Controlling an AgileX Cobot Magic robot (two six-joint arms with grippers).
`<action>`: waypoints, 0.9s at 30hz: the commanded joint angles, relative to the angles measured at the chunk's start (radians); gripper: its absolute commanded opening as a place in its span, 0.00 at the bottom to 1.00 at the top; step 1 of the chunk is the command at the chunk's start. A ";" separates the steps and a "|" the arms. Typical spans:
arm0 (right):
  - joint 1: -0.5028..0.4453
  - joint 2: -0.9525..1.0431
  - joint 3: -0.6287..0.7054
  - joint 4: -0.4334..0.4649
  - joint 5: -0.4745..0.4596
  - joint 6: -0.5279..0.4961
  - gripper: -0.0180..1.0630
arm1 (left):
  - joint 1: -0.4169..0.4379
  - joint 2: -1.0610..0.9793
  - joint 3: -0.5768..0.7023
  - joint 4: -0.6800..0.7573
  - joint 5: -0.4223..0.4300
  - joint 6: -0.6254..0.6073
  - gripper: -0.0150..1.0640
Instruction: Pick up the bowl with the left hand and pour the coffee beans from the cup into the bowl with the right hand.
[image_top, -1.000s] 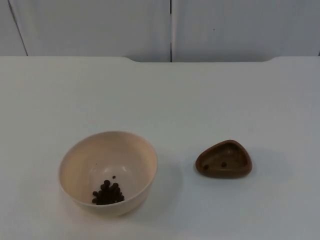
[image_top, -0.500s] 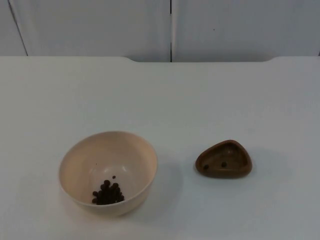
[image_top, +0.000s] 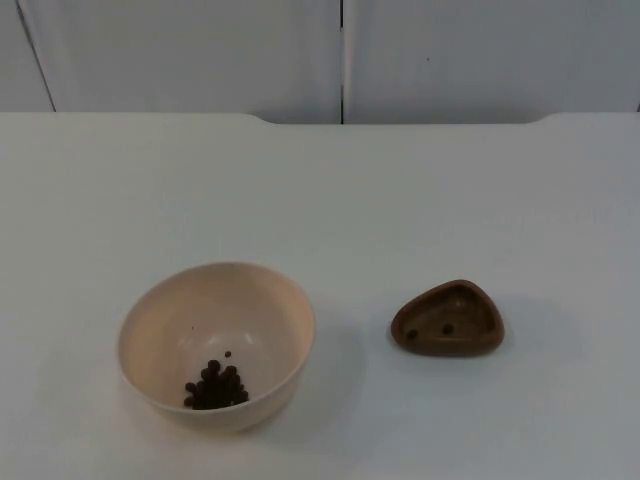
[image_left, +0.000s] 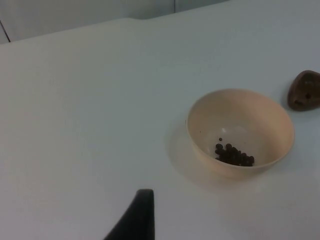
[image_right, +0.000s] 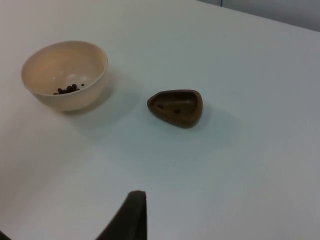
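Looking down from the top view, the bowl (image_top: 216, 345) held the coffee beans (image_top: 214, 386), left of the near-empty cup (image_top: 448, 320). Each wrist view put its own vessel nearer; the right gripper was open, but whether the left one was, I couldn't tell.

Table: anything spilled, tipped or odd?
No spill on the table. The bowl stands upright with a heap of beans in it. The brown cup sits upright to its right, apart from it. One leftover: two beans remain in the cup.
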 joint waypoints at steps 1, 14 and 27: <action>-0.016 -0.003 0.002 0.005 -0.013 0.004 0.99 | 0.005 -0.004 0.005 0.001 0.002 0.000 0.99; -0.264 -0.003 0.002 0.005 -0.013 0.004 0.99 | 0.005 -0.004 0.005 0.001 0.002 0.000 0.99; -0.430 -0.003 0.002 0.002 -0.013 0.004 0.99 | 0.005 -0.004 0.005 0.001 0.002 0.000 0.99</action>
